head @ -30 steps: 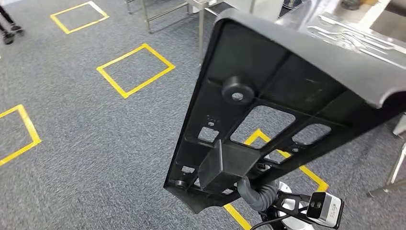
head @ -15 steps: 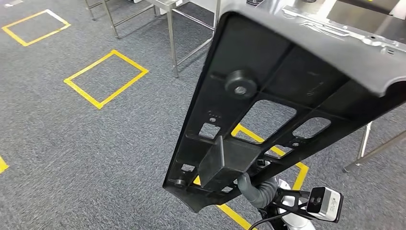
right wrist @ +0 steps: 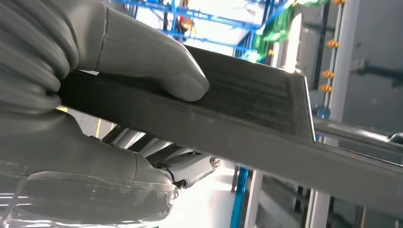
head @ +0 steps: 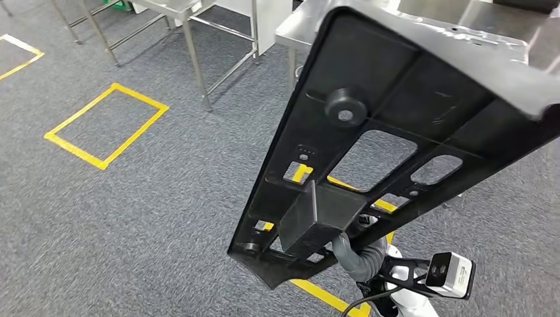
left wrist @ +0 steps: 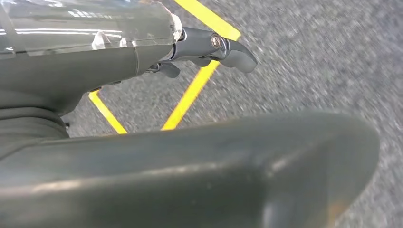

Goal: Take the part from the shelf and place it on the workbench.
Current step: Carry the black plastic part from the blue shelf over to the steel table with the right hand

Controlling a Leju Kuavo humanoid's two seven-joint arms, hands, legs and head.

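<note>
Floor: grey speckled carpet (head: 132, 218) is stretching across the workshop, with yellow tape squares (head: 105, 125) marking it.
Benches: stainless steel tables on thin legs (head: 198, 39) are standing at the far side, and a steel worktop (head: 475, 20) is lying just past the carried piece.
Part: a long black moulded plastic panel with ribs, cut-out windows and a round boss (head: 370, 152) is hanging in the air above the carpet, tilted, its far end reaching toward the steel worktop.
Right hand: the grey right hand (right wrist: 95, 95) is clamping the panel's edge, thumb pressing on one face and fingers (right wrist: 190, 168) curling under the other.
Left hand: the left hand (left wrist: 142, 42) is hanging over the carpet with dark fingers (left wrist: 228, 47) extended; it is not gripping anything.
</note>
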